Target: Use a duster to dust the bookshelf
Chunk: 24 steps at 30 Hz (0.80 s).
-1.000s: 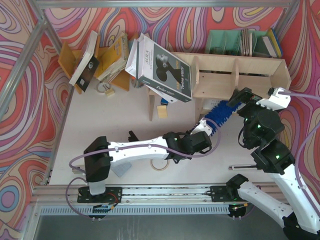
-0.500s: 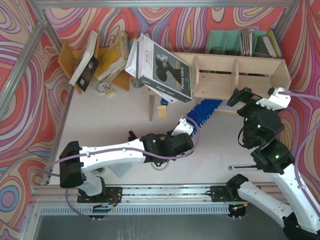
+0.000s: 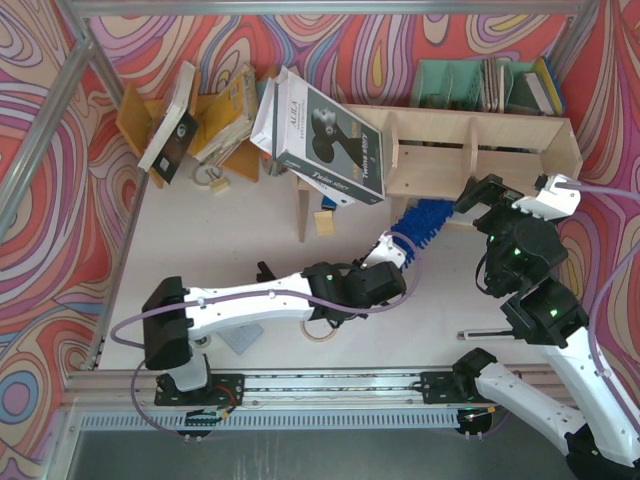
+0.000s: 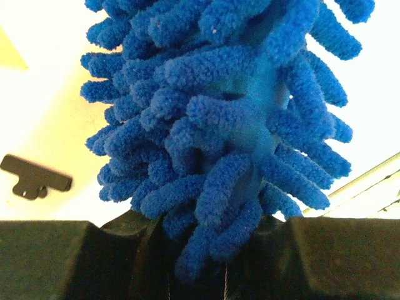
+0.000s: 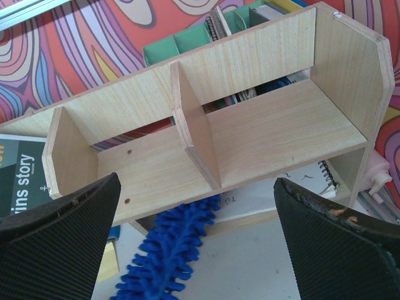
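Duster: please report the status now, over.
Left gripper shut on duster. Right gripper open, empty, facing bookshelf. Duster head beneath bookshelf's upper board. Large book leans on bookshelf's left end.

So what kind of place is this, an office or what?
Probably a staged robot test cell, not a real office: swirl-patterned backdrop walls on a metal frame, robot arms bolted to a rail, and a bookshelf as a prop.
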### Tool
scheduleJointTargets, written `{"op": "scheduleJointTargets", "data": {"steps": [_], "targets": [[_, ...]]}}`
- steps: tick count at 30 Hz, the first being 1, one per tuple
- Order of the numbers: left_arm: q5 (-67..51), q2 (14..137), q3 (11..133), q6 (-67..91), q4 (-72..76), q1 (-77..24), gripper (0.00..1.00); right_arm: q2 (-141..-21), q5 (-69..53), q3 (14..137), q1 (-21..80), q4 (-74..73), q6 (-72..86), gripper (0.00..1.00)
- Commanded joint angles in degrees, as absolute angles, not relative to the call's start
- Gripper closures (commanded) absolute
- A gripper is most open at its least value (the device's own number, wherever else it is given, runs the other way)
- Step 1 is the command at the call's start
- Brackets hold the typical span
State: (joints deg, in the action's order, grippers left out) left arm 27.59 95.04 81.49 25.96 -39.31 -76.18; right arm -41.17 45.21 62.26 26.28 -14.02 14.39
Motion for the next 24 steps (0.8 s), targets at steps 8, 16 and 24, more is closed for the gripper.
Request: {"op": "scheduleJointTargets", "data": {"steps": [8,16,24], "targets": [[22.1,107.0,97.8,17.3,-34.8,-77.0,1.0,-41.0,46.7,63.1,26.4,-13.9,14.4,0.01],[19.6,113.2,105.6,15.0,-35.6,-77.7,1.0,-40.9,46.8,63.1,26.4,-14.2,14.8,0.01],[20.2,112.7,102.9,14.7,-35.9,-78.6,1.0,-41.3,46.6,63.3,26.3,-13.8,14.6,0.01]]}}
